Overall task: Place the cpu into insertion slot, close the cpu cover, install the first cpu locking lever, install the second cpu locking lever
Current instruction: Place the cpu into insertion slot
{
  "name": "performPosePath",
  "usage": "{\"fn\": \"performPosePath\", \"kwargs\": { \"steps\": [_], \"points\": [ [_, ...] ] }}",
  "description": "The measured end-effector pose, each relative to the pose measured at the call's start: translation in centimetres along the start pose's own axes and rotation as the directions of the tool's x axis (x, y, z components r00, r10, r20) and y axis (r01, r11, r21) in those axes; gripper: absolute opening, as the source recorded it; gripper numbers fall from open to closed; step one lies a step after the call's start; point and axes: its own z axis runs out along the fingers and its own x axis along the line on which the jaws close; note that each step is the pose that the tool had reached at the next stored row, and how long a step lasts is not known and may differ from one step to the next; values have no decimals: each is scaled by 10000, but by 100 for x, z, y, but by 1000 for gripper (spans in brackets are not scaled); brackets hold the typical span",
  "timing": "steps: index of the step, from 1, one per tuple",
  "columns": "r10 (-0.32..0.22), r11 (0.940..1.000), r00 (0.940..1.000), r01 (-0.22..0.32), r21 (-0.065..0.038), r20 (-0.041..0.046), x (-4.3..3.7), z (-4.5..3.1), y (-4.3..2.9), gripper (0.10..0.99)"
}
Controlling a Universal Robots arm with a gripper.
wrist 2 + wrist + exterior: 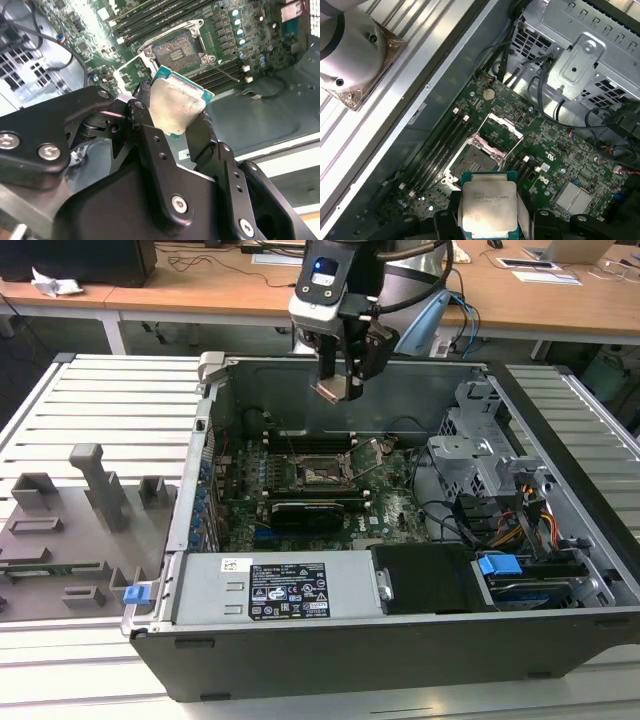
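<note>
Cpu (177, 107), one, in gripper (172, 114); one insertion slot (176, 50) empty.

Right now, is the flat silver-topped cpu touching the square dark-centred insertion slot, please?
Apart: the exterior view shows the tool holding the cpu well above the insertion slot.

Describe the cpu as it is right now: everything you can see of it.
The cpu is a small, flat, square chip. Its top is a pale silver-grey metal plate with faint print, set on a thin green board that shows as a border around the edges. The gripper holds it by two opposite sides between black fingers, with the metal top facing both wrist cameras. It hangs in the air above the open computer case, apart from the motherboard. The open insertion slot lies below it, and the chip is not seated in it.
</note>
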Motion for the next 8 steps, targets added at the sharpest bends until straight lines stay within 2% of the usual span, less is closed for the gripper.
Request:
{"fn": "performPosePath", "kwargs": {
  "steps": [5,6,8],
  "points": [
    [982,9952,9951,-982,-22,87,0,16,-1,529],
    [1342,9910,9909,-1342,-32,118,-1,19,-2,529],
    [1667,9860,9859,-1667,-44,145,0,26,-2,529]
  ]
}}
